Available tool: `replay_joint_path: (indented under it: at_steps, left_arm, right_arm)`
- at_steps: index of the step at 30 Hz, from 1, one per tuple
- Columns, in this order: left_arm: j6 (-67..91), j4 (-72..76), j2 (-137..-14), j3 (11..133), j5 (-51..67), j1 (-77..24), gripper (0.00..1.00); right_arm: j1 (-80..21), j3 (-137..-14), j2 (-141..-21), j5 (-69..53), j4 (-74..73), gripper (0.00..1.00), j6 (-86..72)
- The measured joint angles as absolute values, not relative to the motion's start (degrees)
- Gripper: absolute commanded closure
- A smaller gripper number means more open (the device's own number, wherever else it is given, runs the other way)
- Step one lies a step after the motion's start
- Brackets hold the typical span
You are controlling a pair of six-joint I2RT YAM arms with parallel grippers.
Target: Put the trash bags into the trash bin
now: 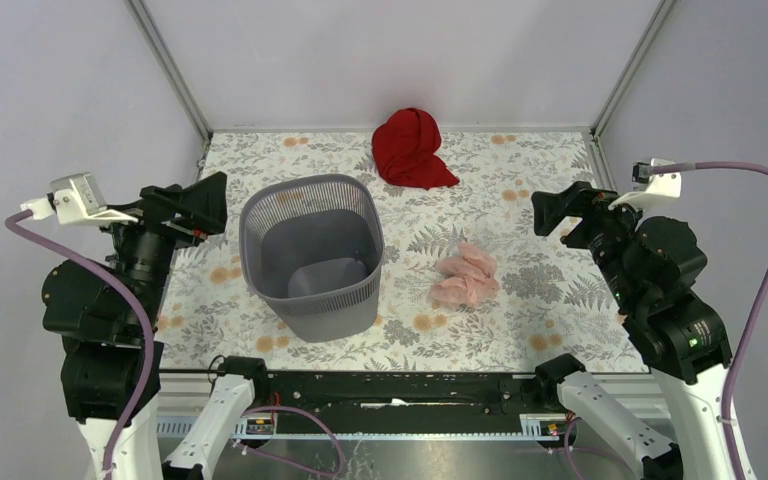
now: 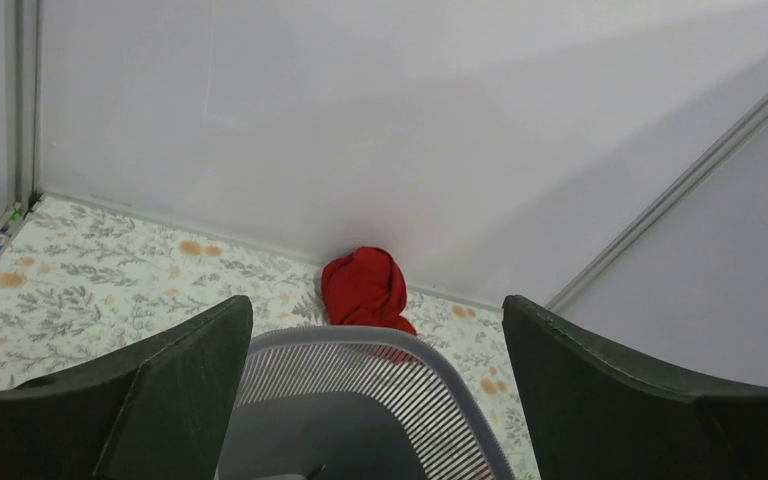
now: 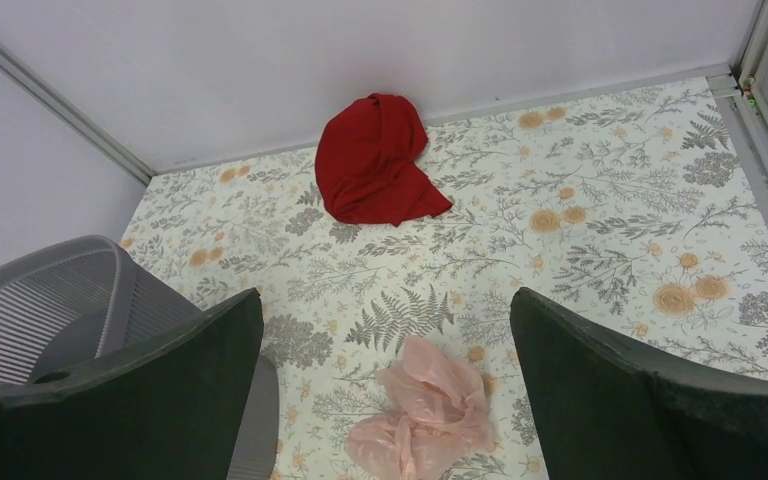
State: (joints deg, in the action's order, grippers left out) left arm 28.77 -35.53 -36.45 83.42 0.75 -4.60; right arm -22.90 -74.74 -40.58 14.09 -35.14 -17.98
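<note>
The trash bag (image 1: 466, 275) is a thin, translucent pale pink film, crumpled into a low, wrinkly heap of soft folds and lobes. It lies on the floral worktop (image 1: 550, 310), to the right of the trash bin (image 1: 332, 318) and apart from it. It is nearer than the dark red cloth bundle (image 1: 412, 148) at the far edge. The grey bin with slotted walls stands upright. The left fingers (image 2: 150, 400) are spread wide and hang left of the bin, gripping nothing. The right fingers (image 3: 620, 400) are equally wide apart, raised to the right of the bag.

Pale, perhaps lilac walls (image 1: 400, 60) enclose floral tabletop (image 1: 560, 300).
</note>
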Motion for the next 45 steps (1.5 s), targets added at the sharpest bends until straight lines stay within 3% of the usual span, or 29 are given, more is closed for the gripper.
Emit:
replay_joint_path:
  at_steps: [6, 12, 21, 26, 45]
  left_arm:
    - [28.25, -36.75, -36.73, 83.09, 1.61, -4.60, 0.01]
    - [28.25, -36.88, -36.84, 82.78, 3.68, -4.58, 0.01]
    - [28.23, -37.56, -36.82, 80.95, 6.94, -4.60, 0.01]
    - [28.34, -37.56, -36.80, 79.96, 8.58, -4.60, 0.01]
    - [29.65, -37.19, -36.88, 78.67, 14.90, -4.60, 0.01]
  right_arm:
    - [-22.90, -73.93, -41.01, 11.09, -35.53, 0.00, -17.72]
    - [-22.90, -71.40, -43.81, 0.30, -35.03, 0.00, -20.27]
    - [-23.05, -61.43, -49.95, -26.55, -26.24, 0.00, -25.50]
    - [-25.52, -50.43, -53.12, -35.14, -18.98, 0.00, -30.02]
    - [-40.64, -39.83, -67.46, -32.16, 5.82, 0.00, -37.30]
